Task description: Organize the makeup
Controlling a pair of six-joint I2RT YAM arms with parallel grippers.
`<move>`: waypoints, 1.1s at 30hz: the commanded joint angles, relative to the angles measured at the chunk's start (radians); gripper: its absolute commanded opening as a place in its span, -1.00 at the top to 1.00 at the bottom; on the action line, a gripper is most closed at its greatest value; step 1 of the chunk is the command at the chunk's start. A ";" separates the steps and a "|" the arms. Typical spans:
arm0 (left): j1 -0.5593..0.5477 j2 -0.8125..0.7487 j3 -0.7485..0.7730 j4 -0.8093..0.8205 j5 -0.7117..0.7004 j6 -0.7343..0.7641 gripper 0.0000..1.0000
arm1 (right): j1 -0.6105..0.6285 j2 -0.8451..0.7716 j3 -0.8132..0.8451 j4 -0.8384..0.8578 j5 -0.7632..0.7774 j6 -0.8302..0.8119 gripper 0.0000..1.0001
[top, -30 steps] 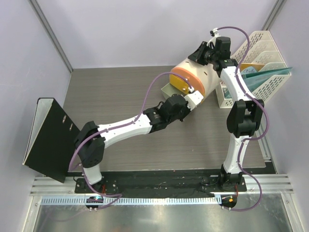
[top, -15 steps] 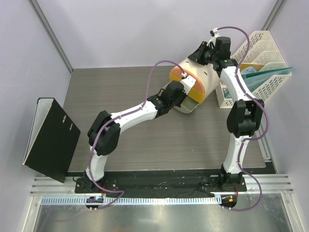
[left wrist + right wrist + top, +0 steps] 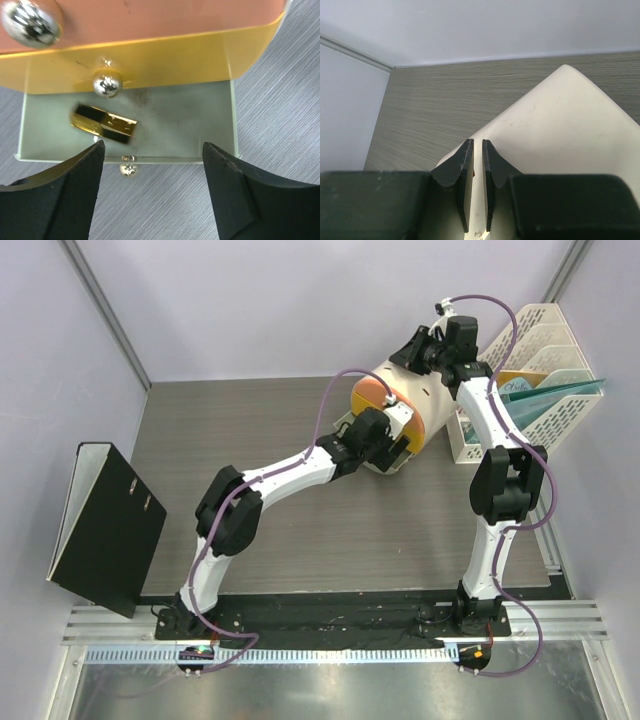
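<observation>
The left end effector (image 3: 153, 150) hangs wide open above a pale green drawer (image 3: 200, 115) that is pulled out of the cream drum-shaped box (image 3: 560, 125). Its 2 black fingers (image 3: 60, 195) are spread apart with nothing between them.

The black-gold lipstick (image 3: 104, 125) lies on its side on the drawer floor, just ahead of the left finger and touching neither finger. Ahead of it a yellow drawer (image 3: 165, 60) overhangs the green one, and an orange drawer (image 3: 150, 20) sits beyond that. Each of the 3 drawers has a shiny round knob (image 3: 107, 83).

The right end effector (image 3: 477, 142) sits at the top of the box. Its fingers are narrow, with only a thin slit between them and nothing visible in the slit. The grey tabletop (image 3: 445, 95) stretches ahead of it.
</observation>
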State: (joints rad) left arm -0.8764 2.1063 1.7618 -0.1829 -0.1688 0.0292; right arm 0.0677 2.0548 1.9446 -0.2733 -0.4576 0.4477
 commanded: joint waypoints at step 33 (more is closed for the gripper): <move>0.065 0.010 -0.174 0.210 0.054 -0.259 1.00 | -0.011 0.108 -0.088 -0.322 0.056 -0.047 0.61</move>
State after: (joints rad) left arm -0.8219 2.0708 1.4929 -0.0460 -0.1455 -0.1875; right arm 0.0677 2.0533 1.9411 -0.2699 -0.4583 0.4477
